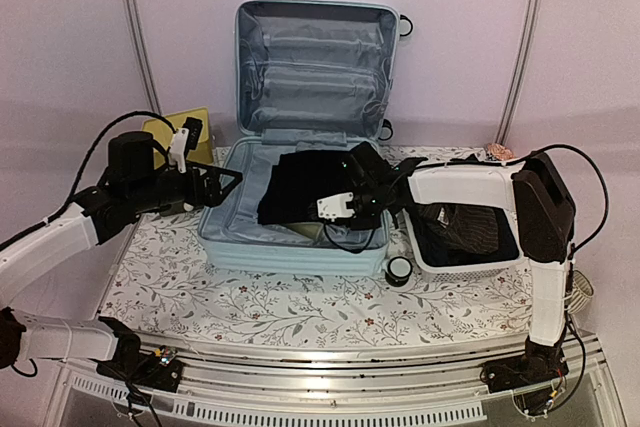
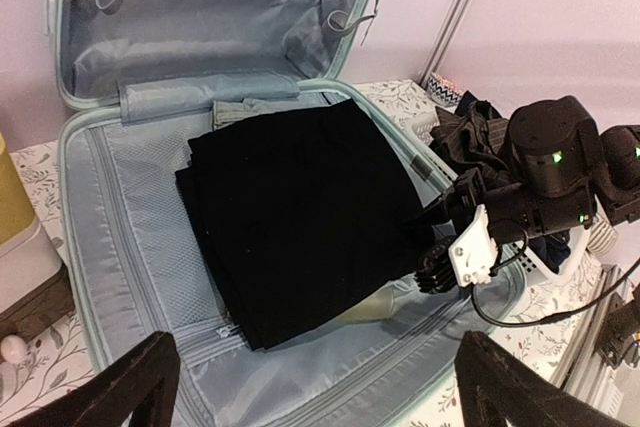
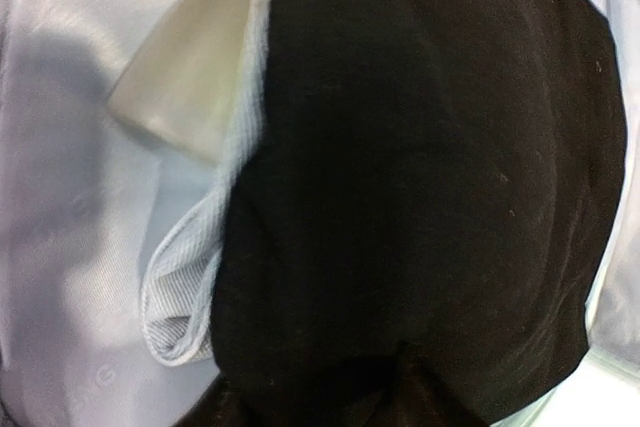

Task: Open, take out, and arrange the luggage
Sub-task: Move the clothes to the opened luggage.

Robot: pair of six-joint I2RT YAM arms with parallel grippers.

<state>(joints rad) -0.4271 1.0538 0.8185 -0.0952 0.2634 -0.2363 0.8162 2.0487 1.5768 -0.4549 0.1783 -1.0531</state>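
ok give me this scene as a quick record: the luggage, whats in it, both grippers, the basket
luggage: open on the table, lid upright at the back
contents: folded black garment on top, paler fabric beneath it
left gripper: open, empty, hovering at the luggage's left side
right gripper: at the black garment's near right edge; grip unclear
basket: right of the luggage, dark clothes inside

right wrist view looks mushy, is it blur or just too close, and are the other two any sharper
Right wrist: too close, the black garment fills over half of it, soft and nearly detailless. Left wrist: sharper, the garment's folds readable. Top external: even light, pinkish cast, luggage clear.
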